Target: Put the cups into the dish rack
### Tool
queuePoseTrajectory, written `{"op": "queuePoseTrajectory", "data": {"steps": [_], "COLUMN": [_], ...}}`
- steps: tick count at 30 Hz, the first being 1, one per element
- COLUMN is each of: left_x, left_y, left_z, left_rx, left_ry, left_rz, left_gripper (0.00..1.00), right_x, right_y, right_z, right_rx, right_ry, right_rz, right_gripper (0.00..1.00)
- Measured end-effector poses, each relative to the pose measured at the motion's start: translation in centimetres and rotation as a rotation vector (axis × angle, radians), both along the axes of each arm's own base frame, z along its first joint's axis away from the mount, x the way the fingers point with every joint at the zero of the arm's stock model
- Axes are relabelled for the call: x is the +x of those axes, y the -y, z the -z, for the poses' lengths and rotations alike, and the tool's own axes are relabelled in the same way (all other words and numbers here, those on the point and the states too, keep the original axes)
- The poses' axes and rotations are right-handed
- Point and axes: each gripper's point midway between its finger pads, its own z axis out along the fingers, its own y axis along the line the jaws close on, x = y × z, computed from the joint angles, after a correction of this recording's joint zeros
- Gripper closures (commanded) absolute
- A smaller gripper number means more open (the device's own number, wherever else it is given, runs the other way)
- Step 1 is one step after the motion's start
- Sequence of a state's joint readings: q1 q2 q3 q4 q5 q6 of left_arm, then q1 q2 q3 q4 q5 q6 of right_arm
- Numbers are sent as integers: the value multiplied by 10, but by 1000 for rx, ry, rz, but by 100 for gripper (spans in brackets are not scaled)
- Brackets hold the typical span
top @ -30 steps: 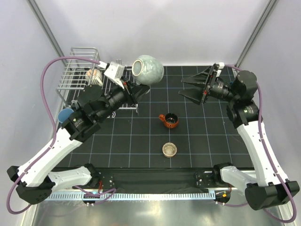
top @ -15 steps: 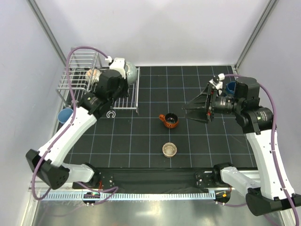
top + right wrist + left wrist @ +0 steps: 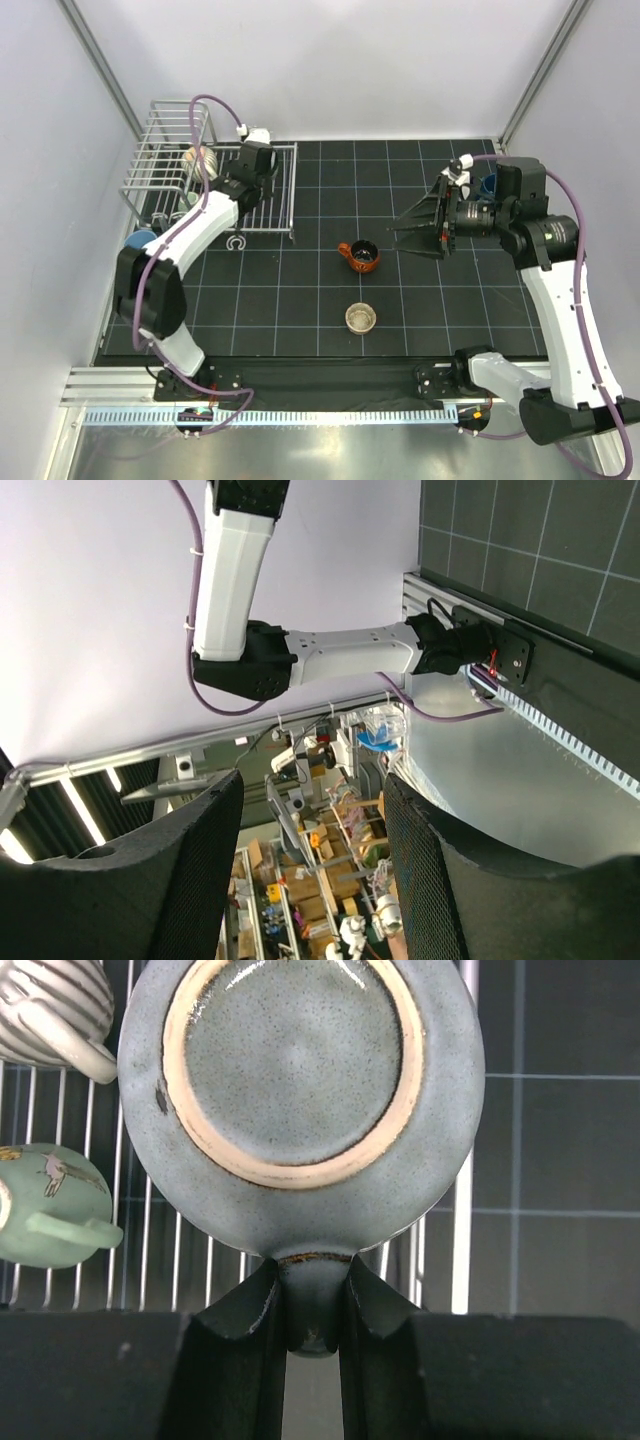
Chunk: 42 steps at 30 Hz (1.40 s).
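My left gripper [image 3: 312, 1300] is shut on the handle of a grey cup [image 3: 300, 1070]. The cup is turned base-up over the wires of the silver dish rack [image 3: 460, 1240], near its right edge. In the rack beside it lie a ribbed cream cup [image 3: 50, 1010] and a pale green cup [image 3: 50, 1222]. From above, the left gripper [image 3: 258, 168] covers the grey cup over the dish rack [image 3: 290, 185]. An orange-brown cup [image 3: 360, 256] and a small tan cup [image 3: 360, 318] stand on the mat. My right gripper [image 3: 415, 225] hangs open and empty above the mat, right of the orange-brown cup.
A dark blue cup [image 3: 488, 185] sits behind the right arm at the mat's far right. A light blue tumbler [image 3: 140, 240] stands left of the mat, below the rack's railed basket end [image 3: 172, 103]. White walls and frame posts close in the sides.
The left arm has swung left and carried the grey cup from beside the rack to over its flat part. The right gripper has come down and toward the mat's middle.
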<state>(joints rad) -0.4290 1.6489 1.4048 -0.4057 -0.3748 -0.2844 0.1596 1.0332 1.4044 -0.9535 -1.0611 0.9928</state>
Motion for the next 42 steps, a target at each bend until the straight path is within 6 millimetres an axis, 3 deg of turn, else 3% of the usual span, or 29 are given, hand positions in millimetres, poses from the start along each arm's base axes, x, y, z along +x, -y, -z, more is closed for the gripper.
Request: {"op": "queuePoseTrajectory", "data": {"steps": [9,14,20,29,42], "left_x": [55,86,117,123,138], "left_y": [-32,-47,-47,-60,-87], "left_z": [60,70,73,88,93], "left_rx": [17,29,16,38,75], "left_ry": [-52,-35,2,-17,-37], "left_rz": [-137,-197,-239,-305,-397], "left_gripper": [100,100,100,100,100], "right_x": [25,34,42,54,60], "right_y": [13,20,25,35,37], "right_z": [3,8,14,20,23], "right_rx": [-26,-38,-47,-52,-53], "right_ry": [-21,-40,-64,-81,-95], "right_rz": [64,95,114,149,155], "right_gripper": [40,40,40,40,40]}}
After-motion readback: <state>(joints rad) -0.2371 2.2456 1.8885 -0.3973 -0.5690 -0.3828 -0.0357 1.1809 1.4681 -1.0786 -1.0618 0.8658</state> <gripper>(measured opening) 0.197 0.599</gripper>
